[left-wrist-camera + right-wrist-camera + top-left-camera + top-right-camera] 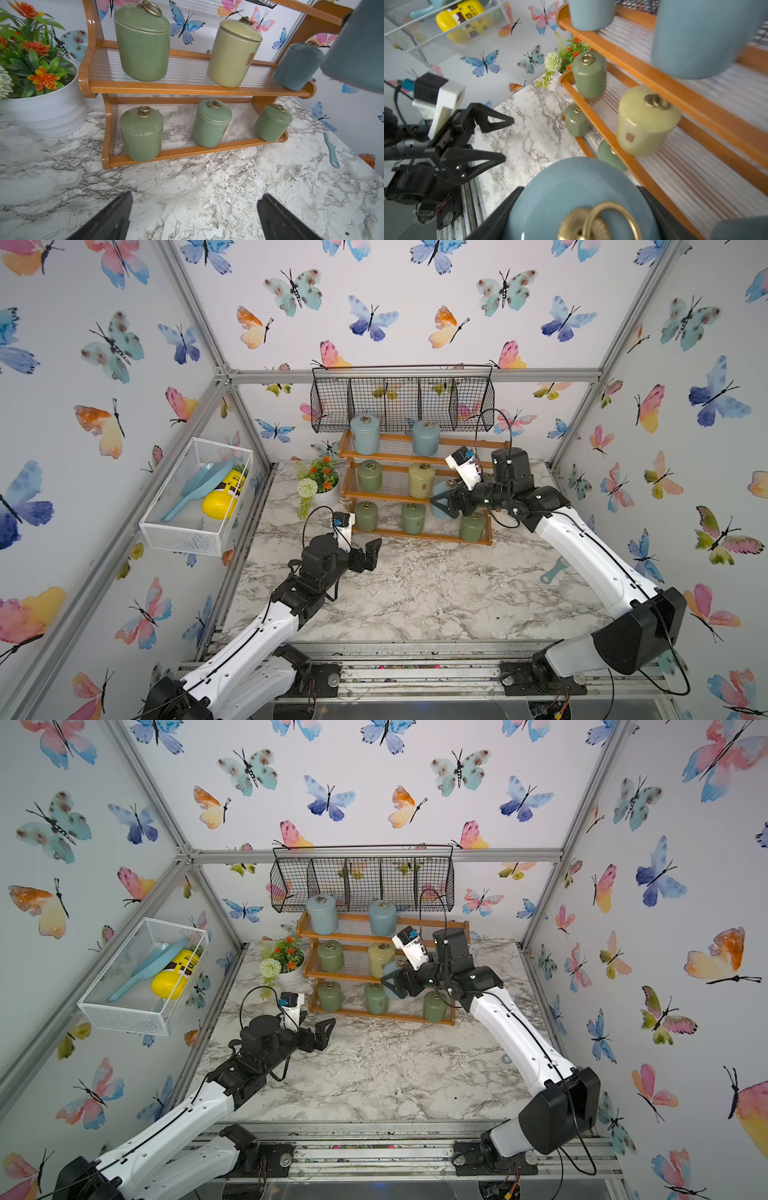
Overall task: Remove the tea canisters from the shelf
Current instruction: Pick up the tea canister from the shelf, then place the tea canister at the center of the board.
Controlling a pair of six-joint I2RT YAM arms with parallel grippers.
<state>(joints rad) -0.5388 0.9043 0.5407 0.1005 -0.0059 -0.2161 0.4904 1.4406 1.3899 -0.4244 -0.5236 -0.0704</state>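
The shelf [419,536] [187,89] stands at the back of the marble table. Two pale blue tea canisters [365,435] [426,438] are on its top tier. A green [370,477] and a cream one [422,481] stand on the middle tier, where the left wrist view adds a blue one [297,67]. Three green ones [142,137] fill the bottom tier. My right gripper [438,506] [579,187] is shut on a blue canister [571,199] [390,982], held in front of the shelf. My left gripper [361,546] [196,194] is open and holds nothing, well above the table before the shelf's left end.
A white flower pot [326,495] sits left of the shelf. A black wire basket [401,404] hangs above it. A white mesh basket [195,497] on the left wall holds a yellow bottle and a blue scoop. A teal comb [555,570] lies at the table's right.
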